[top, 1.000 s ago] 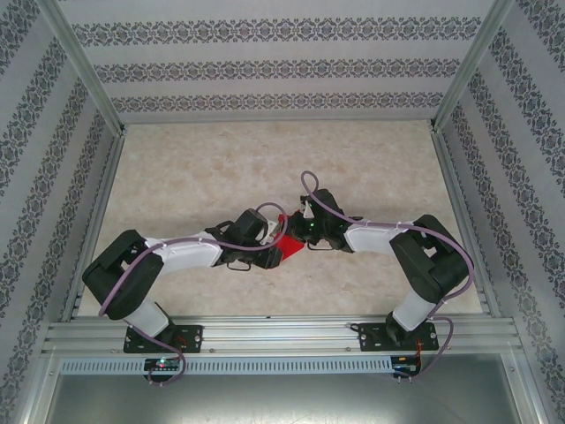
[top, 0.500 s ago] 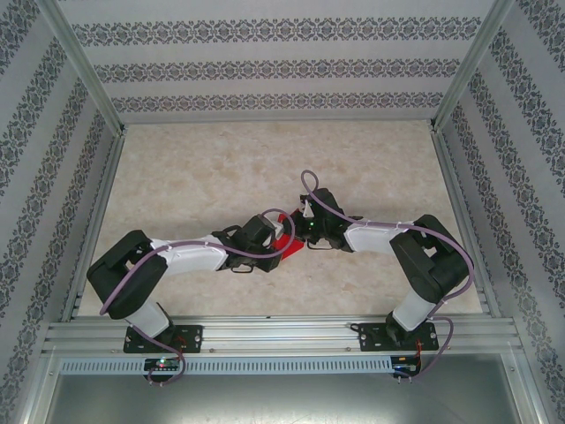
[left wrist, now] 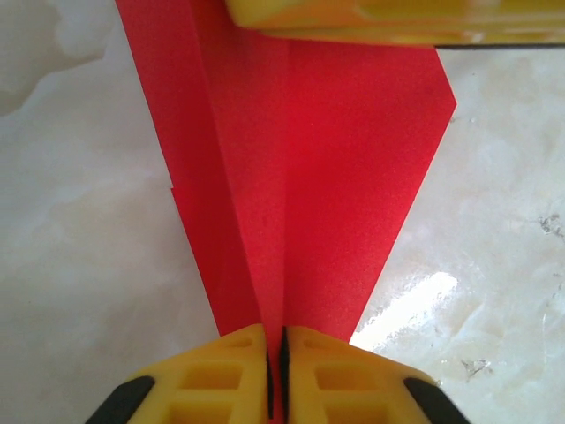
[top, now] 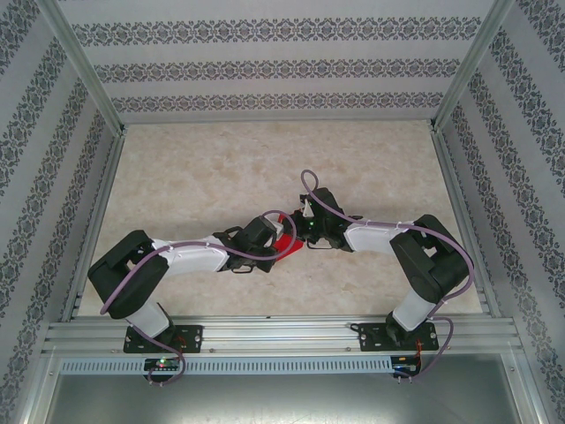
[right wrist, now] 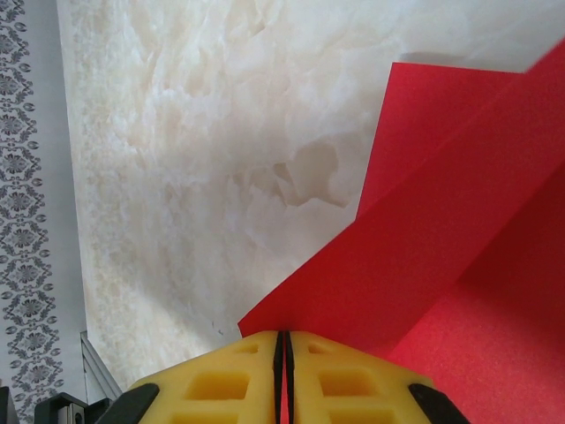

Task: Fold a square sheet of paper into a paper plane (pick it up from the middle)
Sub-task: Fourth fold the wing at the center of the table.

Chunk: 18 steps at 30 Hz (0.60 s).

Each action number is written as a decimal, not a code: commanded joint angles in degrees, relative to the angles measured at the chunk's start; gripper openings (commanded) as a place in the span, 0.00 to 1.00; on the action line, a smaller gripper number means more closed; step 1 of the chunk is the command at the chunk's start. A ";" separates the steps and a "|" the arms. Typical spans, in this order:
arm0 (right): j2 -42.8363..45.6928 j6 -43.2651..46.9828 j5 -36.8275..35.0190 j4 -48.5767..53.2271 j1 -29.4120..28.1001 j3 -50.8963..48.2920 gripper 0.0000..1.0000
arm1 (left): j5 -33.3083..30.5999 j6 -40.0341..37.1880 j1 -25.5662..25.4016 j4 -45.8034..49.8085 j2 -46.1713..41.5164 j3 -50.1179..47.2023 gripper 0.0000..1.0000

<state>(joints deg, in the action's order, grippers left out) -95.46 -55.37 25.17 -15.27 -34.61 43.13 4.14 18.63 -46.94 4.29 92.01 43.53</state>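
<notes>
Paper plane (top: 284, 245), part folded, sits near the middle of the table (top: 194, 177), between both arms, whose elbows are out and forearms angled inward. Left gripper (left wrist: 275, 340) is clamped on the narrow end; the centre crease runs straight away from it, the paper widening. Right gripper (right wrist: 282, 340) is pinched tight on an edge.

Nothing to read here: no words, numbers or labels show up, the red paper (left wrist: 335, 177) is blank and the walls (top: 265, 71) carry only ornament.
</notes>
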 commanded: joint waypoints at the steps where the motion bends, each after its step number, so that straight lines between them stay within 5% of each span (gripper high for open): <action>1: -1.04 -0.22 0.76 -0.69 0.51 0.86 0.14 | -0.93 -0.84 -0.87 1.21 0.28 0.68 0.08; 5: -0.96 -0.06 0.79 -0.53 0.51 0.47 0.14 | 2.05 -0.48 -0.19 -0.13 0.39 0.12 0.02; 11: 2.82 1.31 0.99 0.43 0.60 -0.23 0.17 | 18.27 4.15 6.06 -5.86 2.04 -1.43 0.01; 18: 10.78 5.34 -2.12 7.60 0.87 -2.73 0.18 | 26.97 9.38 9.65 -9.31 6.60 -2.23 0.00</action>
<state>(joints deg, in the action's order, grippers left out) -87.94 -53.01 24.73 -10.96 -34.22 41.74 24.93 24.40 -38.44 -2.55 96.16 42.52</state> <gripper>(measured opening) 0.182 0.058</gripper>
